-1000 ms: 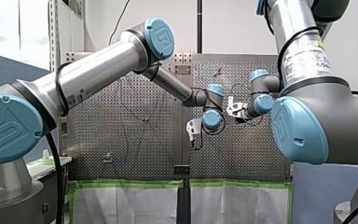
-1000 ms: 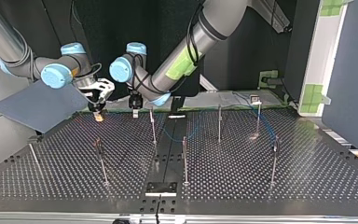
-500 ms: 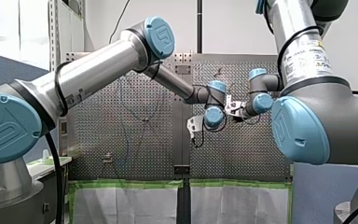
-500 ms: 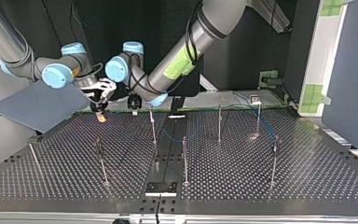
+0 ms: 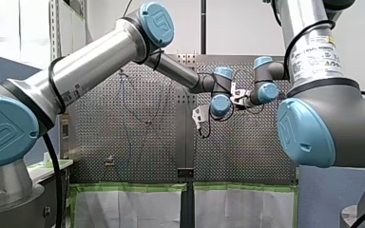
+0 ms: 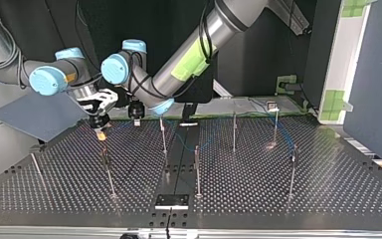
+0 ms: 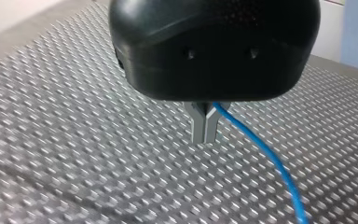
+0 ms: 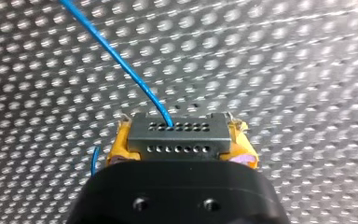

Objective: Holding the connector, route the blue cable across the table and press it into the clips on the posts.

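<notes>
Right fingers [image 8: 117, 151] clamped on the connector [image 8: 178, 136], yellow pads on its two ends. The cable [image 8: 116, 56] leaves the connector face and runs ahead over the bench [image 8: 307, 70]. Left fingers [image 7: 200, 126] pinched together on the cable, which exits at their root and trails off beside them.

Top view: both grasps sit upper left of frame, close together, just above the bench's far edge. The rest of the cable lies among the posts [image 6: 163, 134] from centre to right.

Risks as I see them:
- Short span between the two grasps. If the arms part faster than the cable slides through the left fingers, the load lands on the wire-to-connector joint. The wire could pull out, or the connector could twist in the pads.
- Pads hold only the connector ends, so a side pull may rotate it.
- Wrists are nearly touching at front view centre, so a reorient could clash.
- A post stands just below the right fingers in the top view. A low pass could hit it, or drape the cable on the shaft.
- Slack near the centre posts could snag.
- Clips are too small to make out, so I can't judge alignment.
</notes>
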`<action>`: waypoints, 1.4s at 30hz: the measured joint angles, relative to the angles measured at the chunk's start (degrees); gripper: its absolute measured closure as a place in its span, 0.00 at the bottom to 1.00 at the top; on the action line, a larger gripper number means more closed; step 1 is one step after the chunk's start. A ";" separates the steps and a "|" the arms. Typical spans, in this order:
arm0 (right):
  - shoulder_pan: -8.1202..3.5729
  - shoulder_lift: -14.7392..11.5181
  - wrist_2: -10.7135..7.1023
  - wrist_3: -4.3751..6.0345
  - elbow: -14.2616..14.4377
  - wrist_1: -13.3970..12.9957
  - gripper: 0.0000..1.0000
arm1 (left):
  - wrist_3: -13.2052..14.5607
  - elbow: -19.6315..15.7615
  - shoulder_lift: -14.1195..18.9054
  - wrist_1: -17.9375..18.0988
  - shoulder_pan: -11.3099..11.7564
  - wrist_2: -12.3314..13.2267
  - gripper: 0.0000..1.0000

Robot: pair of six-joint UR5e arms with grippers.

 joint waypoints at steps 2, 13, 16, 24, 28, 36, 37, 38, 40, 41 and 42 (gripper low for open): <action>-0.12 -0.87 -0.28 0.64 -0.34 0.16 0.98 | -0.02 -0.04 0.84 -0.02 -0.19 -0.31 1.00; -0.58 -5.90 -0.82 3.04 -1.66 2.73 0.98 | 0.02 -0.19 6.09 -0.98 -1.13 -2.20 1.00; -0.59 -7.38 -0.79 3.07 -1.79 3.40 0.98 | 0.11 -0.23 7.59 -1.43 -1.43 -2.92 1.00; -0.60 -10.56 -0.76 3.13 -2.18 4.45 0.98 | 0.46 -0.28 10.18 -3.03 -2.09 -4.78 1.00; -0.60 -10.99 -0.78 3.17 -2.43 4.95 0.98 | 0.51 -0.26 10.67 -3.39 -2.29 -5.22 1.00; -0.58 -11.69 -0.98 3.19 -3.47 5.90 0.98 | 0.80 0.05 11.25 -2.66 -1.71 -4.97 1.00; -0.57 -11.72 -1.03 3.19 -3.62 5.97 0.98 | 0.99 0.19 11.29 -2.36 -1.54 -4.75 1.00; -0.56 -11.74 -1.09 3.18 -3.78 6.07 0.98 | 1.24 0.32 11.32 -2.01 -1.37 -4.47 1.00; -0.56 -11.78 -1.17 3.11 -4.24 6.45 0.98 | 2.05 0.58 11.35 -1.07 -1.01 -3.66 1.00; -0.57 -11.79 -1.19 3.07 -4.45 6.64 0.98 | 2.43 0.67 11.35 -0.69 -0.86 -3.37 1.00; -0.57 -11.80 -1.21 3.02 -4.75 6.89 0.98 | 2.92 0.76 11.35 -0.14 -0.64 -3.09 1.00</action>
